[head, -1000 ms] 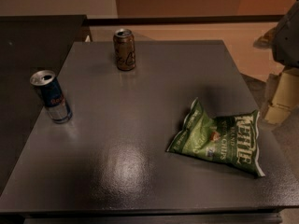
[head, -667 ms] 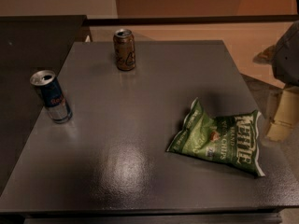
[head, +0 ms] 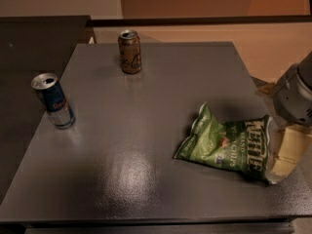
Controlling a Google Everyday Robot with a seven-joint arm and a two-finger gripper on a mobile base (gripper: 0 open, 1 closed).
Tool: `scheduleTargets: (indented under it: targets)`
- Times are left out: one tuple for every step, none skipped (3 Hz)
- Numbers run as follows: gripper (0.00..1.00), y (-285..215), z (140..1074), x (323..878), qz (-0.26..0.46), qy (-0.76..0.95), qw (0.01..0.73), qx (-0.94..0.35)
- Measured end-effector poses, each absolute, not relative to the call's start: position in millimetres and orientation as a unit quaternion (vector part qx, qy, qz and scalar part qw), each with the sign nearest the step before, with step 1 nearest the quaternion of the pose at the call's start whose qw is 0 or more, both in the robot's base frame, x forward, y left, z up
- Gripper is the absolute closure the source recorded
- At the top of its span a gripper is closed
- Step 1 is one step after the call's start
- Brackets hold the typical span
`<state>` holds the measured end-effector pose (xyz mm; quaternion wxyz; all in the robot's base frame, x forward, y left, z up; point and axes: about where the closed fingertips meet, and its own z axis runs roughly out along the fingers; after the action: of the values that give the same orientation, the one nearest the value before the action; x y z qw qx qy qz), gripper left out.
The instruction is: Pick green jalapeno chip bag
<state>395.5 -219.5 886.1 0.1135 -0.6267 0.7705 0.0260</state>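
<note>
Gripper point(head: 286, 154): at the right edge of the view, over the table's right rim, just beside the right end of the chip bag; its pale lower part hangs below a grey rounded arm housing point(head: 295, 97).
Gripper opening: cannot tell from this view.
Gripper hold: nothing is seen lifted or carried; its pale part meets the bag's right seam in the picture, but whether the two truly touch cannot be told.
Chip bag point(head: 225, 147): green, crinkled and glossy, lying flat on the right front part of the table, white lettering toward its right end, a pointed corner toward the table's middle.
Table point(head: 146, 140): dark grey, with a dull sheen near the front.
Blue can point(head: 53, 101): upright near the left edge, well apart from the bag.
Brown can point(head: 130, 51): upright near the far edge, well apart from the bag and the blue can.
</note>
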Motion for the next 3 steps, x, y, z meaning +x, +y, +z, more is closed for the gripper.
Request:
scheduleTargets:
  targets:
    - [0.0,-213,870,395,0.04,0.766,0.124,-0.63]
    - [0.0,-203,859,396,0.045,0.762,0.13,-0.633]
    - [0.17,-198,851,396,0.044,0.762,0.131,-0.633]
